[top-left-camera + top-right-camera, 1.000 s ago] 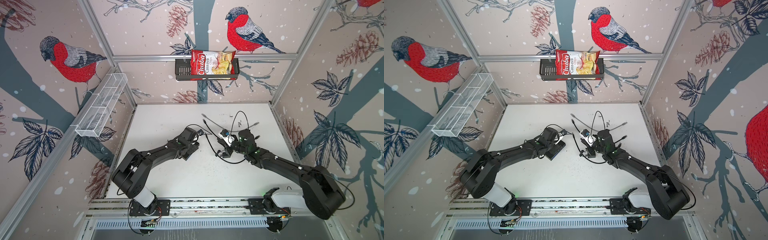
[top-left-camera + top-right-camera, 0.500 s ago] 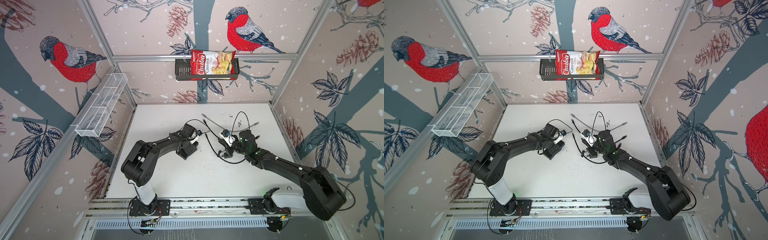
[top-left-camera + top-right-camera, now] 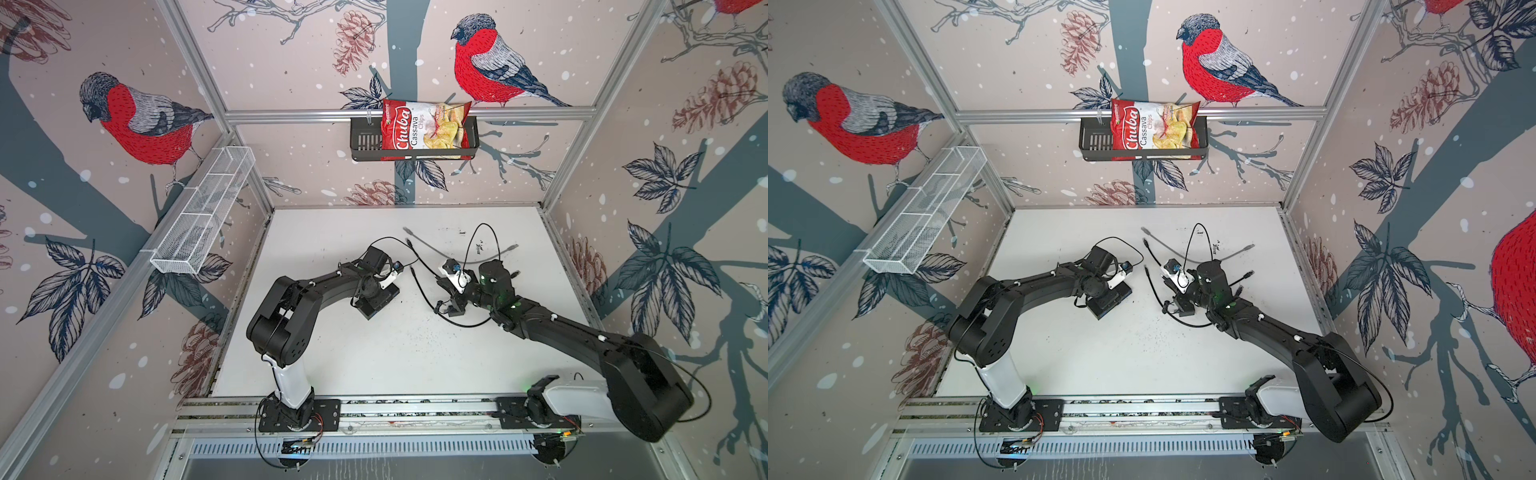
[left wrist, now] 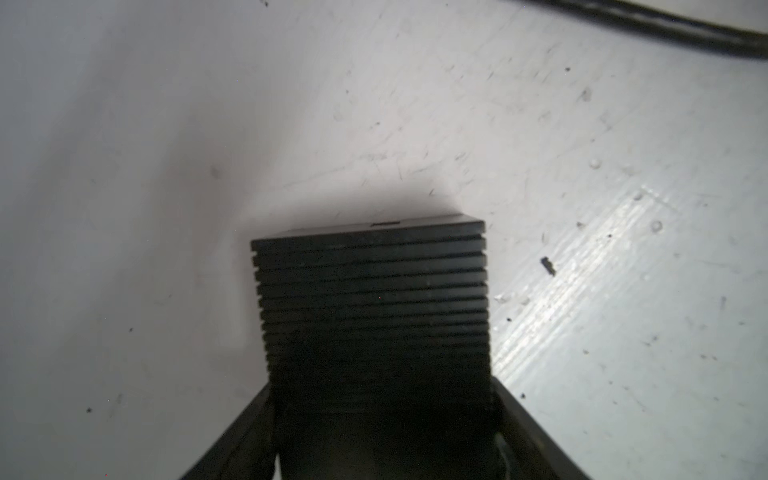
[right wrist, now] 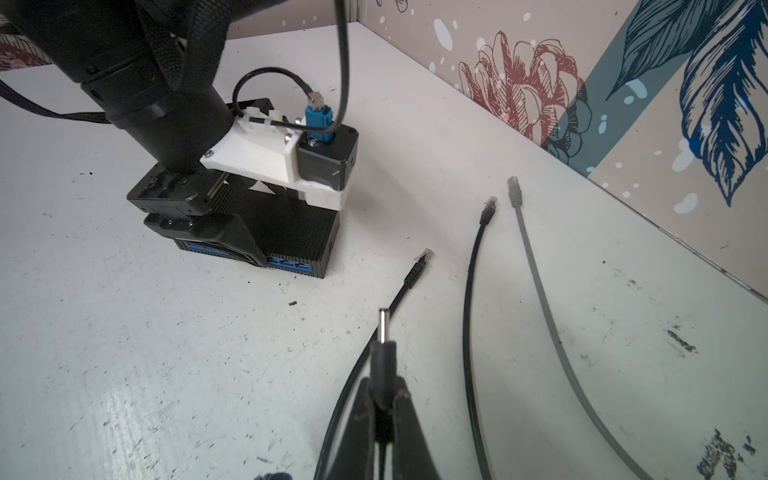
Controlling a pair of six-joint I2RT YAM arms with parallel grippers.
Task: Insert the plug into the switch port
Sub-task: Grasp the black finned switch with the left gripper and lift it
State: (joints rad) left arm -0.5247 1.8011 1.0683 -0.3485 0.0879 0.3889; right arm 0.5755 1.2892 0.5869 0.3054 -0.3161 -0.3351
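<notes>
Quick rundown of the setup. The flat matte-black ribbed box (image 3: 377,306) sits on the scuffed white tabletop (image 3: 395,357), a bit left of centre in both top views (image 3: 1109,305). The left gripper (image 4: 380,409) is right on top of it and straddling it, still part open. In the left wrist view there's one black finger (image 4: 249,436) on each side of the ribbed lid.

From the right wrist view you can see the switch port (image 5: 286,263). It's one of a row of blue sockets along the long edge facing the right arm. One of the left fingers hangs down over the middle of that row, so only the sockets on either side of it show.

The right gripper (image 5: 383,392) is squeezed tight on the slim black barrel plug (image 5: 384,345). Its metal tip sticks out past the fingertips and aims roughly at the socket side of the box. Plug and box are well apart with bare table between them, so it's not plugged in yet.

Loose on the table beside all this are a black network cable (image 5: 409,280) with its connector nearest the box, a second black cable (image 5: 469,291), and a grey cable (image 5: 536,270).
</notes>
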